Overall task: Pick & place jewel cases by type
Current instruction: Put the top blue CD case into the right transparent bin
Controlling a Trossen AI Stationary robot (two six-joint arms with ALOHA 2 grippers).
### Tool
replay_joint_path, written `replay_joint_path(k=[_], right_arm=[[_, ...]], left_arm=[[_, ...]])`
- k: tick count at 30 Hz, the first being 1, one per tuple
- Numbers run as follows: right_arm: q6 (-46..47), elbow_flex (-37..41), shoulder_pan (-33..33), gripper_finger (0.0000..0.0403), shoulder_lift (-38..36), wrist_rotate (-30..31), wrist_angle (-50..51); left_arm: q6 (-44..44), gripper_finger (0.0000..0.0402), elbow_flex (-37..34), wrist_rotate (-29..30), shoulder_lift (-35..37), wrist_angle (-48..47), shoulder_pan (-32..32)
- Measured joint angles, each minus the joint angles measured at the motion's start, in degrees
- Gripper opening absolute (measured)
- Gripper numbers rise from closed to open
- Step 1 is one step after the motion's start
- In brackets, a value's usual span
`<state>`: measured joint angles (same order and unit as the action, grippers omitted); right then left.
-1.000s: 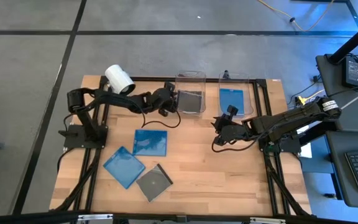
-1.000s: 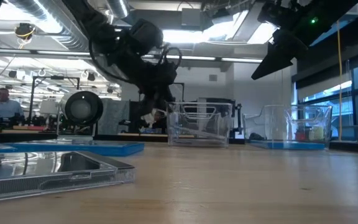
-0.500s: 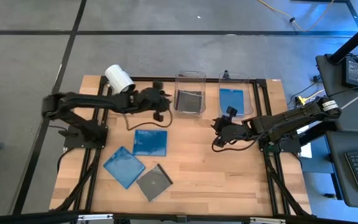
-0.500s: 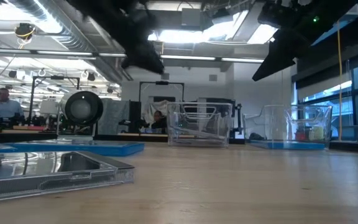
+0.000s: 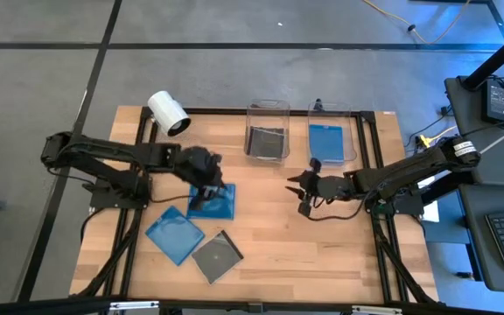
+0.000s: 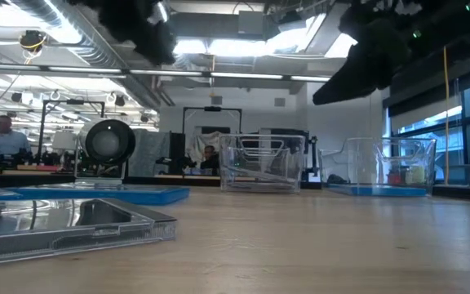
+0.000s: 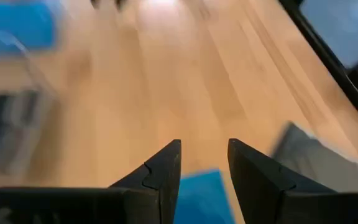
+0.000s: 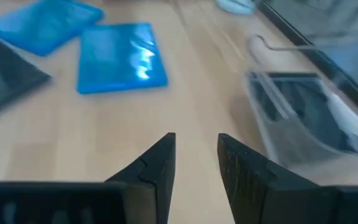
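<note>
My left gripper (image 5: pixel 208 187) (image 7: pixel 204 158) hovers open above the far part of a blue jewel case (image 5: pixel 220 206) (image 7: pixel 199 194) that lies flat on the table. A second blue case (image 5: pixel 174 234) and a dark grey case (image 5: pixel 216 256) (image 6: pixel 64 222) lie flat toward the near left. My right gripper (image 5: pixel 300 190) (image 8: pixel 194 146) is open above bare wood at mid-table, fingers pointing toward the table's left. The left bin (image 5: pixel 267 131) holds a dark case (image 5: pixel 267 142). The right bin (image 5: pixel 331 133) holds a blue case (image 5: pixel 327 140).
A white cylindrical camera (image 5: pixel 168 113) (image 6: pixel 108 143) stands at the far left corner. The two clear bins sit side by side at the far edge. Bare wood (image 5: pixel 322 245) stretches over the near right of the table. People show in the room beyond (image 6: pixel 6 135).
My left gripper has drawn back from the left bin, first toward the table's left, then toward the near edge, and now stands over the blue case. My right gripper has shifted a little toward the table's left. The cases on the table have not moved.
</note>
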<state>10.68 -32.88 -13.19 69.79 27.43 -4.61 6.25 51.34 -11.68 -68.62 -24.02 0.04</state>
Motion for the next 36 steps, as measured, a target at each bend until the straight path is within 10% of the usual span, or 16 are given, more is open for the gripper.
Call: replay_joint_path(k=[13,36], right_arm=[[-9.78,7.69,-0.29,0.0123,0.03,-11.78,-22.69],[-12.73,7.65,-0.72,0.0123,0.03,-15.04,-26.51]], left_arm=[[-27.1,0.013,-10.65,16.1,1.44,-0.42,-10.5],[-59.04,0.013,-12.53,19.62,0.96,-30.61,-13.75]])
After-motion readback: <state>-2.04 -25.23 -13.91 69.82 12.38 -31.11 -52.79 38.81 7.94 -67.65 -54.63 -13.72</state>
